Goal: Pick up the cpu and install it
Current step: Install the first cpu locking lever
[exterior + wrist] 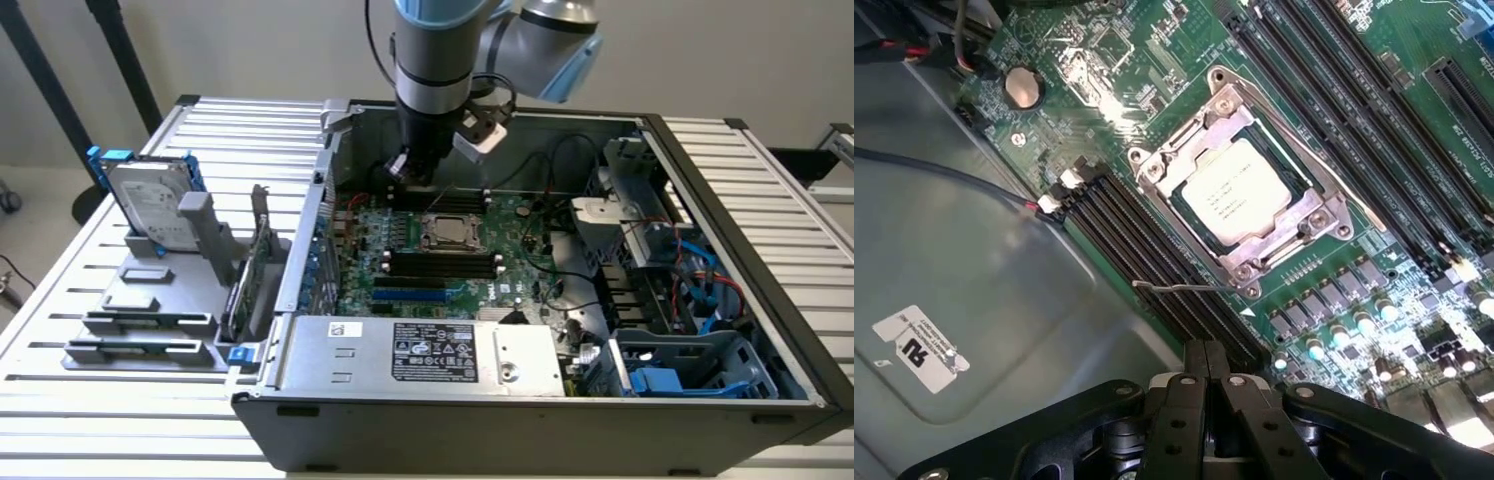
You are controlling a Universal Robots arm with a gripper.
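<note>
Where it sits socketed, the cpu (1237,193) shows matte silver.

Cpu (1237,195) is silvery with faint dark print; green motherboard (1399,40) with black memory slots (1144,245); silver hard drive (150,205) with blue bracket (110,160), exterior view's left; grey case (534,430).

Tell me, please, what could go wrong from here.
1. The shut gripper hangs close over the memory slots; a low move could scrape them or snag the thin wire lever.
2. The cpu lies in its socket frame; if not latched, a knock might shift it.
</note>
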